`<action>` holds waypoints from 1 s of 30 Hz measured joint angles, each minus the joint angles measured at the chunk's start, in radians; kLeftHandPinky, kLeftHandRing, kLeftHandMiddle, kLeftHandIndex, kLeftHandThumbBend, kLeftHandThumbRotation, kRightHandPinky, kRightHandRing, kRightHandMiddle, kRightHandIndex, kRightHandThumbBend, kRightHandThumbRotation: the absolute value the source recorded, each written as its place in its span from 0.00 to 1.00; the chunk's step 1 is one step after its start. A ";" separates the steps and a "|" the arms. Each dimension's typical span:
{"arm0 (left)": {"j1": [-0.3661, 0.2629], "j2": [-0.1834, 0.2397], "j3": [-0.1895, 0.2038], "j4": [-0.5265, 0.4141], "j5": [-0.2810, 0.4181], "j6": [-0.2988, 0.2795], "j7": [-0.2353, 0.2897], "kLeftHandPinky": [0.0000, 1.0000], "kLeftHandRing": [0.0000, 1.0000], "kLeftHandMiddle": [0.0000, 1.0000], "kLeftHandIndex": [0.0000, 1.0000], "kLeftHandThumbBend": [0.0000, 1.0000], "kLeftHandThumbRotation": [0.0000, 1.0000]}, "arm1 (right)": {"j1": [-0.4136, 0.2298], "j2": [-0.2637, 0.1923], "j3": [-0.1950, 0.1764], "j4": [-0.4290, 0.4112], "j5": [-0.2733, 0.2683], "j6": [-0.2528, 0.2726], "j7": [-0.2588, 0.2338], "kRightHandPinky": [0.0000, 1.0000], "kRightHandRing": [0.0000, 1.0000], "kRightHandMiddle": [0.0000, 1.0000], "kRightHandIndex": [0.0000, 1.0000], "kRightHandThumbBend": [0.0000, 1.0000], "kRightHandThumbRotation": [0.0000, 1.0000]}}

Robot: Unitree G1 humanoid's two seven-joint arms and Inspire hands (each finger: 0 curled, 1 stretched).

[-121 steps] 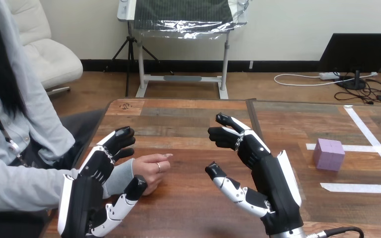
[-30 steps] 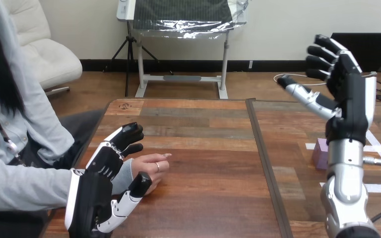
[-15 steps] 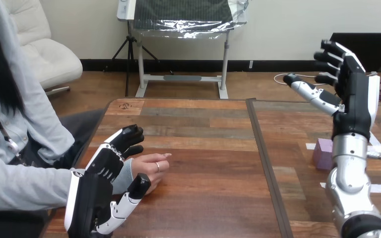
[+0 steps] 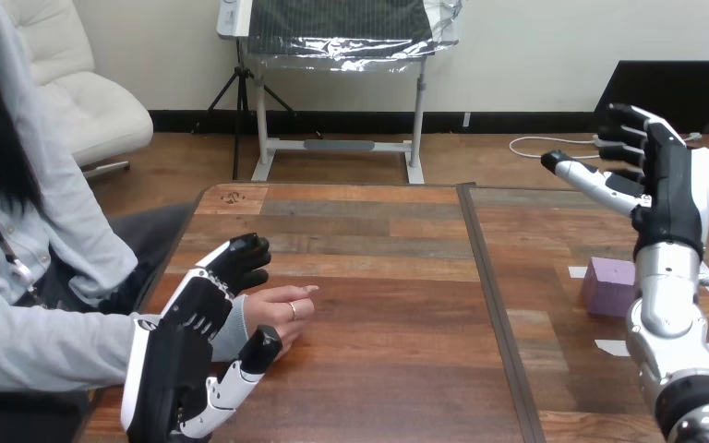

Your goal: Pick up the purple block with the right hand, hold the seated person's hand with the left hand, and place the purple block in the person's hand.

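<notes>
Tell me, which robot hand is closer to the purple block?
Right. The right hand hangs above the purple block; the left hand is far off, beside the person's hand.

text: none legible | labels: none | numbers: none | signs: none

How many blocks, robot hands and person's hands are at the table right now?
Block: 1
Robot hands: 2 (left hand, right hand)
Person's hand: 1
Total: 4
</notes>
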 measured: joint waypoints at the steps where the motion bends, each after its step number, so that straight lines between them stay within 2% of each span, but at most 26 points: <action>1: 0.000 -0.001 0.000 0.000 -0.001 0.000 -0.002 0.76 0.80 0.80 0.78 0.78 0.56 | -0.004 -0.002 0.001 0.003 -0.003 0.010 0.000 0.60 0.68 0.72 0.76 0.96 0.17; 13: 0.002 -0.009 0.004 0.000 -0.002 0.000 -0.010 0.75 0.79 0.79 0.77 0.79 0.58 | -0.040 -0.034 0.031 0.039 -0.049 0.126 -0.006 0.60 0.70 0.73 0.75 0.98 0.19; 23: 0.006 -0.010 0.005 -0.002 -0.007 0.000 -0.013 0.74 0.79 0.79 0.77 0.80 0.58 | -0.063 -0.051 0.048 0.060 -0.075 0.202 0.002 0.62 0.71 0.74 0.76 0.98 0.20; 30: 0.018 -0.011 0.003 -0.009 -0.030 0.000 -0.031 0.75 0.79 0.79 0.77 0.79 0.57 | -0.073 -0.068 0.072 0.073 -0.102 0.249 0.012 0.58 0.69 0.75 0.77 0.98 0.21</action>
